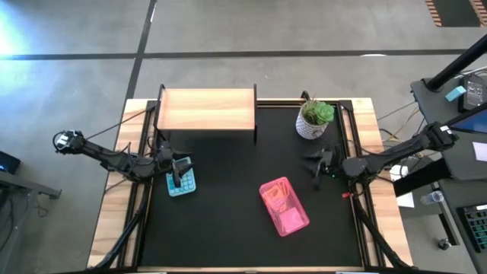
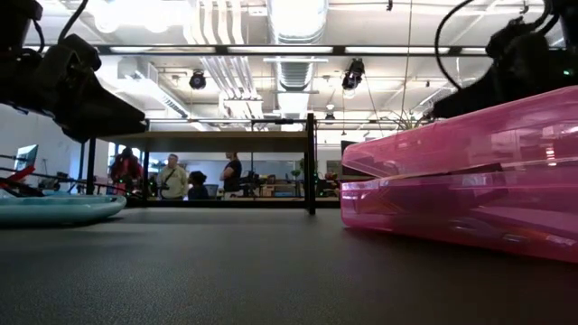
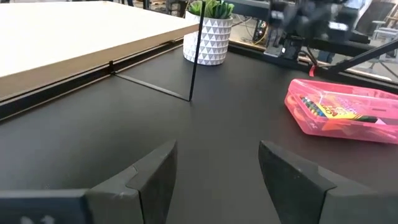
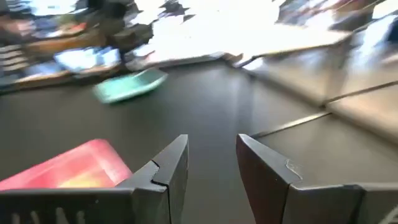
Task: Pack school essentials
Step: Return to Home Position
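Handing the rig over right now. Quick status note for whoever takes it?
Left gripper: open, empty, above the flat teal calculator at the table's left side.
Right gripper: open, empty, right of the translucent pink plastic case, near the green plant in a white patterned pot.
Case lies mid-table, lid down, crayon box visible inside; the low view shows a thin gap at one end.
Done: packing, no loose stationery on the mat besides the calculator.
Left: bring both arms home; probably check the lid is latched.

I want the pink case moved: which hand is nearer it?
The right hand, between the case and the plant; the left hand hangs over the teal calculator, farther across the mat.
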